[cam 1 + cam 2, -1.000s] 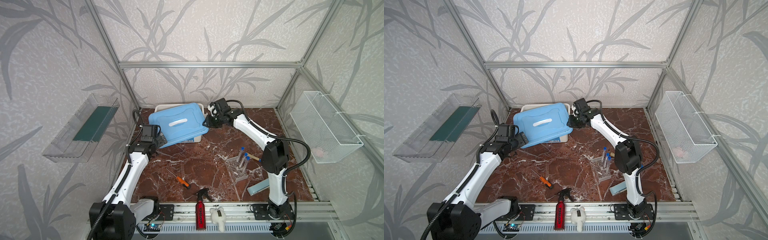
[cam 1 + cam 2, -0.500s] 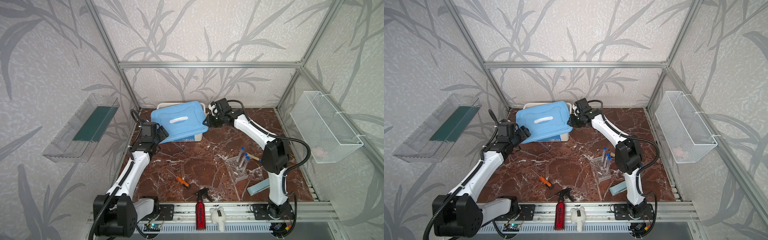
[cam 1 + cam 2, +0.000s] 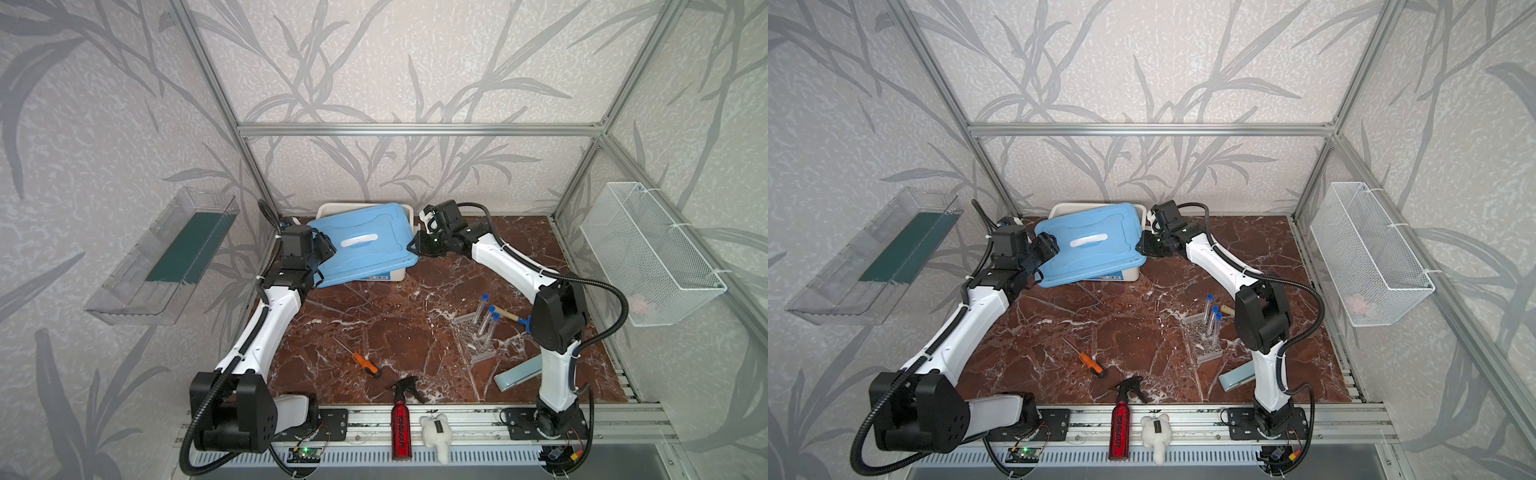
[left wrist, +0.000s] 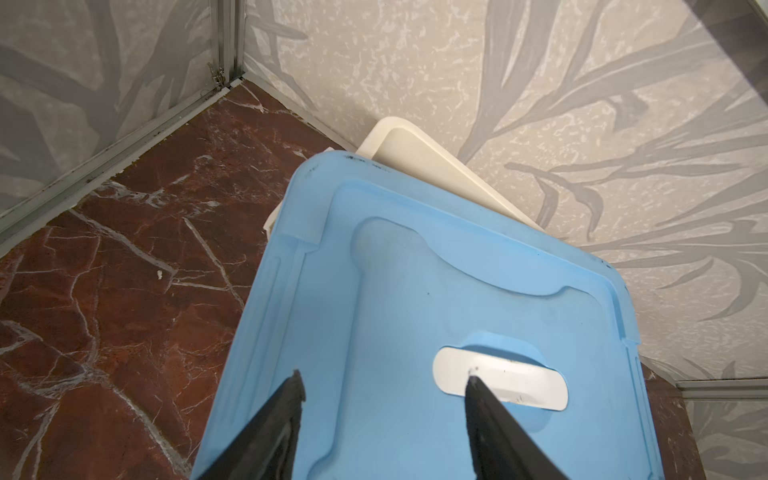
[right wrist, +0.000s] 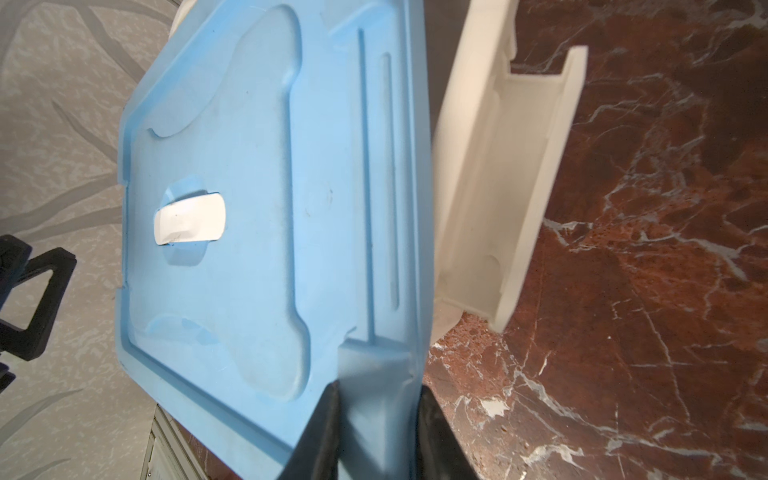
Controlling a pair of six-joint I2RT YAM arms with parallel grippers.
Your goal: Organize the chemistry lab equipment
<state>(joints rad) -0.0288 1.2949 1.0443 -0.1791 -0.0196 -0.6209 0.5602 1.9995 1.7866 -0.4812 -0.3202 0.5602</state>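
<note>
1. The right gripper (image 5: 376,415) is pinching the edge of the blue lid (image 5: 257,199). Its jaws are standing close together with the lid's rim between them, so it is holding the lid.
2. The left gripper (image 4: 384,395) is hanging over the other end of the same lid. Its jaws are standing part way apart, one tip by the white handle (image 4: 500,380). It is not holding anything that I can see.
3. Right under both grippers, the lid is sitting crooked on the white box (image 3: 365,274), so one corner of the box is peeking out at the back.
4. Farther from the grippers, toward the front, the clear tube rack (image 3: 478,338) is waiting on the brown table (image 3: 374,316). The three blue-capped tubes (image 3: 486,318) are standing in it, leaning a bit.
5. An orange screwdriver (image 3: 365,363) and a red spray bottle (image 3: 401,419) are lying even nearer the front. They are not lab things.
6. I think the robot is working on the lid, and the lab things are not yet put away.
7. Next, the right gripper probably needs to keep a firm pinch while the left one helps, so the lid is not slipping or dragging the box.
</note>
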